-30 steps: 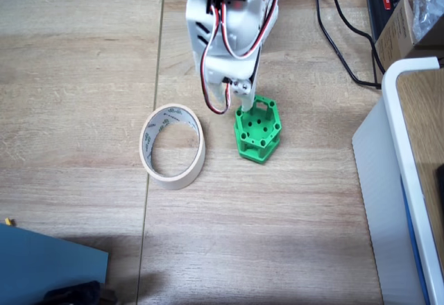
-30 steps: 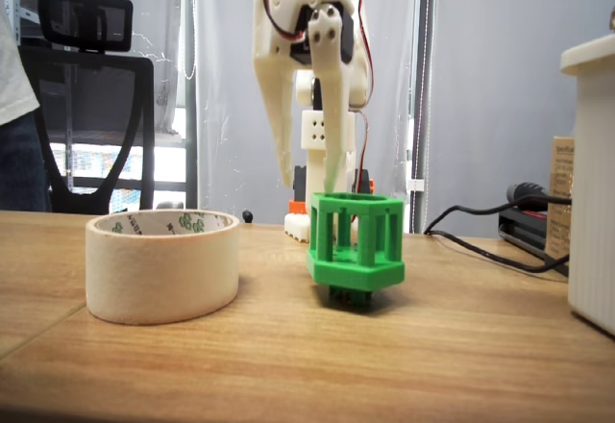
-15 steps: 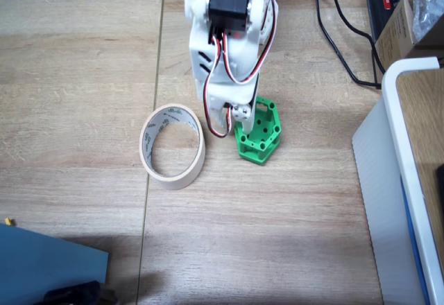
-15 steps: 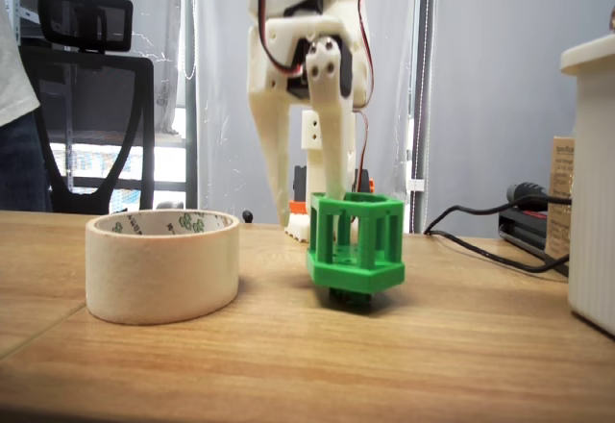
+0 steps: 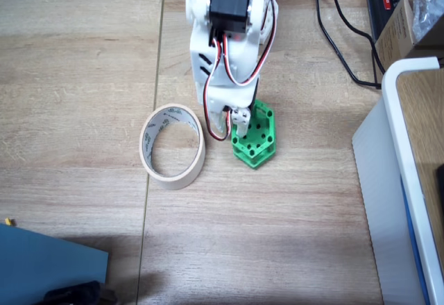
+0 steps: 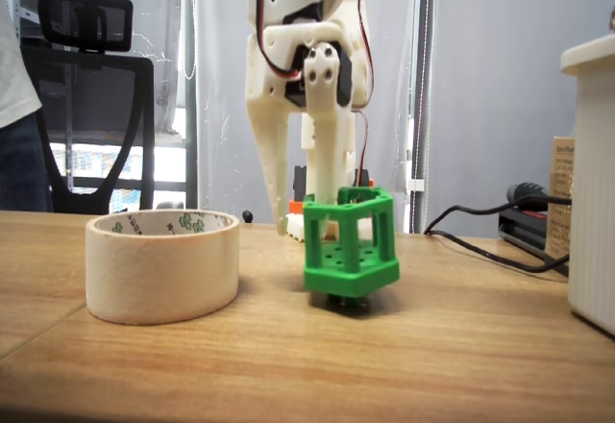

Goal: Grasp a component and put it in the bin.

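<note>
The component (image 6: 351,255) had turned and tilted since the previous second; the gripper (image 6: 307,216) straddled one wall, jaws spread, grasp not yet closed; bin (image 5: 173,145) stood empty

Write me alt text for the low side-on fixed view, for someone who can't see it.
A white robot arm reaches down with its jaws open around the far-left edge of a green hexagonal block standing on a wooden table. A cream roll of masking tape lies flat to the left, apart from the block.
</note>
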`<state>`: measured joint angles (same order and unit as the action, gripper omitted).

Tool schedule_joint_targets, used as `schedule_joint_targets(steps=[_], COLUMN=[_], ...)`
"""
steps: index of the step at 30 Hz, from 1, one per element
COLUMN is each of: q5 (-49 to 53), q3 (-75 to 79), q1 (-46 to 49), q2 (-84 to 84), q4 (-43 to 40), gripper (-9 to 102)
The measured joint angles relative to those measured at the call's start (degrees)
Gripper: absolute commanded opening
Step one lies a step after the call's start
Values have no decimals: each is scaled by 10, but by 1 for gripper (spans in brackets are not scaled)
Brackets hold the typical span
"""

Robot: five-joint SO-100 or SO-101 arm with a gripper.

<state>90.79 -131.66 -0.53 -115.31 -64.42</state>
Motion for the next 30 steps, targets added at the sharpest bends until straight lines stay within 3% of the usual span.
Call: schedule_joint_targets(steps=[13, 30], q5=[0, 0], q3=[0, -1], q1=[0, 0], q2=[-15, -275], q4=[-1, -2], gripper=[1, 1])
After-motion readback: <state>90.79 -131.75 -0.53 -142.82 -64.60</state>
